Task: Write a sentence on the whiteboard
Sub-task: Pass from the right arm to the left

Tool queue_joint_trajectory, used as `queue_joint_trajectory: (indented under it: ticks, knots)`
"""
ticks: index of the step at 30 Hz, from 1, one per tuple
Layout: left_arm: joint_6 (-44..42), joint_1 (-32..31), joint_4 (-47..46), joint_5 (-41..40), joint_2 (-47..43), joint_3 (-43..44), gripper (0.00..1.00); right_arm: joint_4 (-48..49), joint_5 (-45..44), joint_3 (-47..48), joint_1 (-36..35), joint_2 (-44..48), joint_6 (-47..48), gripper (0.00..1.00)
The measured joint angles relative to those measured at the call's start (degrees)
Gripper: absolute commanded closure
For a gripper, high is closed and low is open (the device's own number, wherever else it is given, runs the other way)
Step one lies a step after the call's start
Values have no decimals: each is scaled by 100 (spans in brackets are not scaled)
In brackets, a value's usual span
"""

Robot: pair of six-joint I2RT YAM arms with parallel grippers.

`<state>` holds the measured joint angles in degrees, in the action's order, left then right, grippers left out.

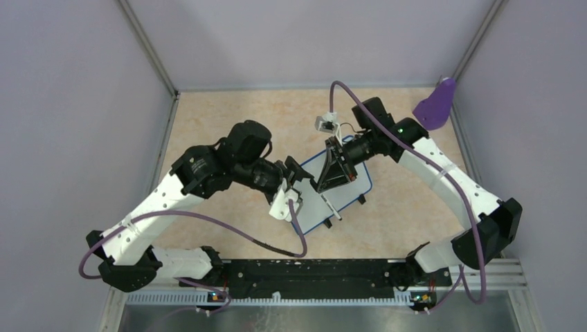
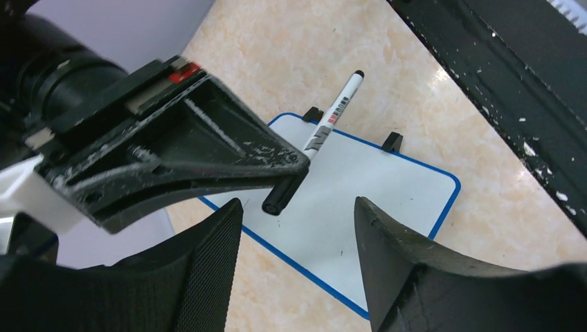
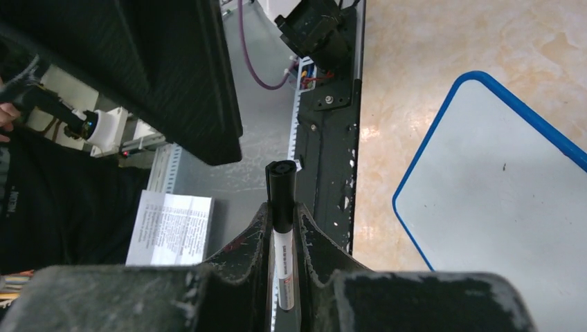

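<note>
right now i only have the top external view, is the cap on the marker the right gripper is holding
Observer: Yes. The left wrist view shows a black cap on the marker, at the end pointing toward the left gripper.
Operator: has the left gripper got it
Observer: Not yet. Its fingers stand apart, and the cap sits ahead of the gap, touched by neither.
Operator: anything on the whiteboard
Observer: Nothing written. The right wrist view shows the whiteboard bare except for a tiny dark speck.
</note>
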<state>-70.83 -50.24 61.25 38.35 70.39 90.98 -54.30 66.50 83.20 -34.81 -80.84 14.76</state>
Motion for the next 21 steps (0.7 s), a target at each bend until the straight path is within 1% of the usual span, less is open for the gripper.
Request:
queue_joint_trajectory:
  ticks: [4, 6, 16, 21]
  knots:
    - [-293, -407, -59, -444, -127, -234, 37, 76, 140, -35, -37, -68, -98, 100]
    - [-378, -507, -122, -625, -125, -317, 37, 105, 190, -35, -74, -74, -136, 100]
    - [-719, -623, -227, -1132, -122, -485, 45, 96, 271, -118, -262, -136, -133, 100]
    - [-863, -660, -234, -1231, -122, -555, 54, 98, 326, -184, -286, -168, -168, 100]
